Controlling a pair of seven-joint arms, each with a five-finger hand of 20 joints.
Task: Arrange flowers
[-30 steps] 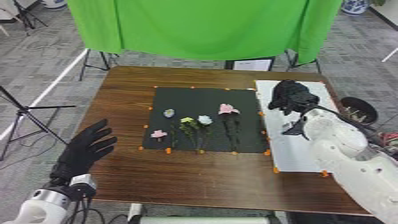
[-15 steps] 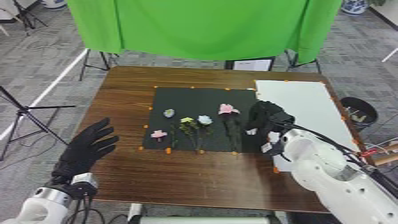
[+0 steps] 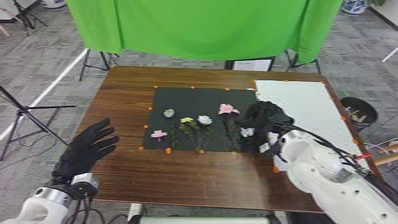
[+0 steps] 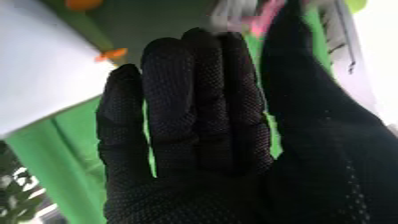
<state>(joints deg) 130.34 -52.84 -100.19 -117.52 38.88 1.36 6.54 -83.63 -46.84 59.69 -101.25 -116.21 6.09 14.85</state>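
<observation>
The right hand (image 3: 266,117), fingers straight, is beside the long-stemmed pink flower (image 3: 228,108) on the black mat (image 3: 182,95), where a low sideways sweep could knock its stem askew.

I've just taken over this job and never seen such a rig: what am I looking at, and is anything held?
It is a robot with two white arms and black-gloved hands at a wooden table. The head view looks down from its head; the other comes from the right wrist, just behind that hand's glove.

On the table lie a black mat and, to its right, a white sheet. Flowers lie on the mat: two pink, one yellow, two pale and a bluish bud.

The left hand is open beside the mat. The right hand is over the mat's right edge, fingers straight; I see no flower gripped.
</observation>
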